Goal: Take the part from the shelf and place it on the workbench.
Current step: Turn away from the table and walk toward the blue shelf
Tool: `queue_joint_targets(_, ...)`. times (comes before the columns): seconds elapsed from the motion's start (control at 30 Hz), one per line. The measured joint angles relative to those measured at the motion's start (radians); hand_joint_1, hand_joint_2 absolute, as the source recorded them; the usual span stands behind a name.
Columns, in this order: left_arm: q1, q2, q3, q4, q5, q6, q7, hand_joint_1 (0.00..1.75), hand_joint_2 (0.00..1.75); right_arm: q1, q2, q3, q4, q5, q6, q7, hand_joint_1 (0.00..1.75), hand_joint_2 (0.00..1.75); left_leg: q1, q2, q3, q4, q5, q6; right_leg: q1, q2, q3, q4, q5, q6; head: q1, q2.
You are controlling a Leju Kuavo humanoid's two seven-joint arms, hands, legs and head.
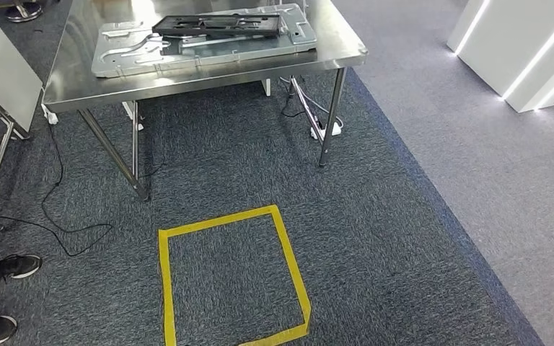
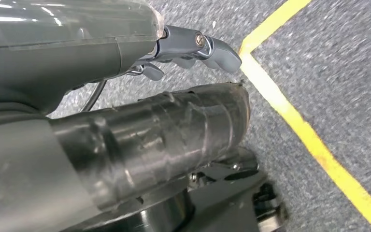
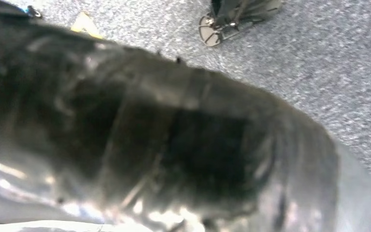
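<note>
A black flat part lies on a silver sheet-metal panel on the steel workbench at the far side of the head view. My left hand hangs over the carpet, its grey fingers stretched out and apart from the tape-wrapped thumb, with nothing between them. In the right wrist view my right hand is a dark, blurred, tape-wrapped mass close to the lens. How its fingers lie is hidden.
A yellow tape square marks the blue-grey carpet in front of the workbench; its line runs under my left hand. A person's black shoes stand at the left edge. Cables and a power strip lie under the bench. White lit panels stand at the right.
</note>
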Motion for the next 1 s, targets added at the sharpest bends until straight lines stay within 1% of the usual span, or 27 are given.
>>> queue_joint_targets(0.03, 0.0, 0.0, 0.0, 0.0, 0.0, 0.0, 0.0, 0.0, 0.0, -0.001, 0.0, 0.0, 0.0, 0.001, 0.0, 0.0, 0.0, 0.0, -0.001, 0.013, 0.0, -0.002, 0.002, 0.004, -0.001, -0.021, -0.026, 0.056, -0.034, 0.001, 0.001, 0.0)
queue_joint_targets(0.07, 0.001, 0.0, 0.0, 0.0, 0.0, 0.0, 0.0, 0.0, 0.0, -0.001, 0.0, 0.0, 0.0, 0.001, 0.0, 0.0, 0.0, 0.0, -0.002, 0.025, -0.002, -0.002, 0.003, 0.007, -0.001, -0.035, -0.057, 0.121, -0.069, 0.004, 0.001, 0.0)
queue_joint_targets(0.1, 0.001, 0.0, 0.0, 0.0, 0.0, 0.0, 0.0, 0.0, 0.0, -0.002, 0.0, 0.0, 0.0, 0.001, 0.0, 0.0, 0.0, 0.0, -0.003, 0.038, -0.003, -0.001, 0.002, 0.008, -0.003, -0.043, -0.085, 0.182, -0.095, 0.007, 0.001, 0.0)
queue_joint_targets(0.13, 0.002, 0.0, 0.0, 0.0, 0.0, 0.0, 0.0, 0.0, 0.0, -0.001, 0.0, 0.0, 0.0, 0.002, 0.0, 0.0, 0.0, 0.0, -0.003, 0.051, -0.004, 0.0, 0.001, 0.008, -0.004, -0.047, -0.099, 0.216, -0.103, 0.01, 0.001, 0.0)
queue_joint_targets(0.17, 0.002, -0.001, 0.0, 0.0, 0.0, 0.0, 0.0, 0.0, 0.0, -0.001, 0.0, 0.0, 0.0, 0.002, 0.0, 0.001, 0.0, 0.0, -0.003, 0.063, -0.005, 0.001, 0.0, 0.007, -0.006, -0.051, -0.094, 0.213, -0.092, 0.012, 0.001, 0.0)
queue_joint_targets(0.2, 0.001, -0.001, 0.0, 0.0, 0.0, 0.0, 0.0, 0.0, 0.0, 0.0, 0.0, 0.0, 0.001, 0.003, 0.0, 0.001, 0.0, 0.0, -0.003, 0.074, -0.004, 0.002, -0.002, 0.005, -0.008, -0.058, -0.07, 0.173, -0.065, 0.013, 0.001, 0.0)
queue_joint_targets(0.23, 0.001, -0.001, 0.0, 0.0, 0.0, 0.0, 0.0, 0.0, 0.0, 0.001, 0.0, 0.0, 0.001, 0.004, 0.0, 0.001, 0.0, 0.0, -0.003, 0.084, -0.002, 0.005, -0.005, 0.002, -0.009, -0.074, -0.03, 0.105, -0.032, 0.012, 0.002, 0.0)
queue_joint_targets(0.3, 0.001, -0.002, 0.0, 0.0, 0.001, 0.0, 0.0, 0.0, 0.0, -0.001, 0.0, 0.0, 0.001, 0.007, 0.001, 0.002, 0.0, 0.0, -0.009, 0.101, 0.0, 0.013, -0.015, -0.009, -0.004, -0.115, 0.036, -0.016, 0.007, 0.004, 0.001, 0.0)
queue_joint_targets(0.33, 0.0, -0.002, 0.0, 0.0, 0.001, 0.0, 0.0, 0.0, 0.0, -0.002, 0.0, 0.0, 0.001, 0.008, 0.002, 0.003, 0.0, 0.0, -0.012, 0.109, 0.002, 0.016, -0.019, -0.015, -0.001, -0.127, 0.051, -0.045, 0.012, -0.002, 0.0, 0.0)
queue_joint_targets(0.37, -0.001, -0.002, 0.0, 0.0, 0.002, 0.0, 0.0, 0.0, 0.0, -0.002, 0.0, 0.0, 0.001, 0.009, 0.002, 0.005, 0.0, 0.0, -0.014, 0.116, 0.004, 0.017, -0.022, -0.021, 0.002, -0.127, 0.052, -0.052, 0.01, -0.008, 0.0, 0.0)
queue_joint_targets(0.4, -0.002, -0.002, 0.001, 0.0, 0.003, 0.001, 0.0, 0.0, 0.0, -0.001, 0.0, 0.0, 0.001, 0.01, 0.002, 0.007, 0.0, 0.0, -0.013, 0.125, 0.007, 0.016, -0.023, -0.025, 0.002, -0.114, 0.05, -0.053, 0.012, -0.013, -0.001, 0.0)
queue_joint_targets(0.43, -0.004, -0.002, 0.001, 0.0, 0.005, 0.002, -0.001, 0.0, 0.0, 0.0, 0.0, 0.0, 0.001, 0.011, 0.002, 0.009, 0.0, 0.0, -0.011, 0.121, 0.009, 0.019, -0.028, -0.031, 0.001, -0.105, 0.05, -0.055, 0.014, -0.019, -0.001, 0.0)
queue_joint_targets(0.47, -0.005, -0.002, 0.001, 0.0, 0.007, 0.002, -0.001, 0.0, 0.0, 0.0, 0.0, 0.0, 0.001, 0.011, 0.002, 0.01, 0.0, 0.0, -0.008, 0.105, 0.006, 0.032, -0.041, -0.037, 0.0, -0.096, 0.049, -0.057, 0.017, -0.025, -0.001, 0.0)
queue_joint_targets(0.5, -0.005, -0.002, 0.002, 0.0, 0.009, 0.004, -0.001, 0.0, 0.0, 0.0, 0.0, 0.0, 0.001, 0.012, 0.002, 0.011, 0.0, 0.0, -0.005, 0.083, -0.006, 0.062, -0.064, -0.042, -0.002, -0.086, 0.049, -0.06, 0.02, -0.031, -0.001, 0.0)
queue_joint_targets(0.53, -0.004, -0.002, 0.003, 0.0, 0.011, 0.005, -0.002, 0.0, 0.0, -0.001, 0.0, 0.0, 0.001, 0.013, 0.002, 0.012, 0.0, 0.0, -0.003, 0.057, -0.027, 0.113, -0.097, -0.046, -0.003, -0.077, 0.049, -0.061, 0.022, -0.035, -0.001, 0.0)
queue_joint_targets(0.57, -0.002, -0.002, 0.004, 0.0, 0.011, 0.006, -0.001, 0.0, 0.0, -0.001, 0.0, 0.0, 0.001, 0.013, 0.002, 0.012, 0.0, 0.0, -0.002, 0.04, -0.057, 0.179, -0.132, -0.047, -0.003, -0.067, 0.047, -0.061, 0.023, -0.038, -0.002, 0.0)
queue_joint_targets(0.6, 0.0, -0.002, 0.005, 0.0, 0.011, 0.007, 0.0, 0.0, 0.0, -0.002, 0.0, 0.0, 0.001, 0.013, 0.002, 0.013, 0.0, 0.0, -0.001, 0.033, -0.088, 0.246, -0.159, -0.048, -0.002, -0.055, 0.045, -0.06, 0.024, -0.04, -0.002, 0.0)
queue_joint_targets(0.63, 0.001, -0.002, 0.006, 0.0, 0.011, 0.008, 0.001, 0.0, 0.0, -0.001, 0.0, 0.0, 0.001, 0.014, 0.002, 0.014, 0.0, 0.0, -0.001, 0.03, -0.111, 0.292, -0.169, -0.048, -0.001, -0.042, 0.044, -0.059, 0.024, -0.04, -0.002, 0.0)
queue_joint_targets(0.67, 0.002, -0.002, 0.006, 0.0, 0.011, 0.008, 0.003, 0.0, 0.0, -0.001, 0.0, 0.0, 0.001, 0.014, 0.002, 0.014, 0.0, 0.0, -0.001, 0.029, -0.12, 0.304, -0.159, -0.046, -0.001, -0.029, 0.044, -0.057, 0.024, -0.041, -0.002, 0.0)
queue_joint_targets(0.7, 0.003, -0.001, 0.007, 0.0, 0.011, 0.009, 0.004, 0.0, 0.0, 0.0, 0.0, 0.0, 0.001, 0.014, 0.002, 0.015, 0.0, 0.0, -0.001, 0.027, -0.109, 0.274, -0.129, -0.044, -0.001, -0.015, 0.044, -0.055, 0.024, -0.04, -0.002, 0.0)
queue_joint_targets(0.73, 0.003, -0.001, 0.007, 0.0, 0.01, 0.009, 0.005, 0.0, 0.0, 0.0, 0.001, 0.0, 0.001, 0.014, 0.003, 0.016, 0.0, 0.0, -0.001, 0.017, -0.084, 0.213, -0.087, -0.04, -0.001, -0.001, 0.045, -0.054, 0.024, -0.04, -0.002, 0.0)
queue_joint_targets(0.8, 0.003, 0.0, 0.008, 0.0, 0.01, 0.01, 0.005, 0.0, 0.0, -0.001, 0.003, -0.001, 0.001, 0.015, 0.008, 0.016, 0.0, 0.0, 0.0, -0.032, -0.032, 0.084, -0.028, -0.031, -0.001, 0.023, 0.043, -0.051, 0.025, -0.034, -0.001, 0.0)
queue_joint_targets(0.83, 0.002, 0.0, 0.009, 0.0, 0.011, 0.01, 0.004, 0.0, 0.0, -0.002, 0.004, -0.001, 0.001, 0.016, 0.01, 0.016, 0.0, 0.0, -0.001, -0.051, -0.018, 0.048, -0.017, -0.027, -0.002, 0.034, 0.04, -0.05, 0.027, -0.028, -0.001, 0.0)
queue_joint_targets(0.87, 0.001, 0.0, 0.01, 0.0, 0.011, 0.01, 0.003, 0.0, 0.0, -0.002, 0.004, -0.001, 0.002, 0.017, 0.011, 0.016, 0.0, 0.0, -0.003, -0.061, -0.014, 0.034, -0.017, -0.024, -0.004, 0.044, 0.036, -0.05, 0.029, -0.021, -0.001, 0.0)
queue_joint_targets(0.93, -0.002, 0.0, 0.012, 0.0, 0.011, 0.01, 0.0, 0.0, 0.0, 0.001, 0.005, -0.001, 0.002, 0.02, 0.011, 0.016, 0.0, 0.0, -0.004, -0.043, -0.01, 0.025, -0.01, -0.015, -0.008, 0.059, 0.031, -0.053, 0.034, -0.006, -0.001, 0.0)
queue_joint_targets(0.97, -0.002, 0.0, 0.012, 0.0, 0.011, 0.01, -0.001, 0.0, 0.0, 0.002, 0.005, -0.001, 0.002, 0.021, 0.012, 0.017, 0.0, 0.0, -0.003, -0.031, -0.007, 0.019, -0.005, -0.008, -0.007, 0.047, 0.027, -0.047, 0.03, -0.002, -0.001, 0.0)
queue_joint_targets(1.0, -0.002, 0.0, 0.013, 0.0, 0.011, 0.01, -0.002, 0.0, 0.0, 0.002, 0.005, -0.001, 0.003, 0.022, 0.011, 0.017, 0.0, 0.0, -0.002, -0.017, -0.005, 0.011, 0.0, 0.0, -0.005, 0.024, 0.016, -0.024, 0.014, 0.001, 0.001, 0.0)
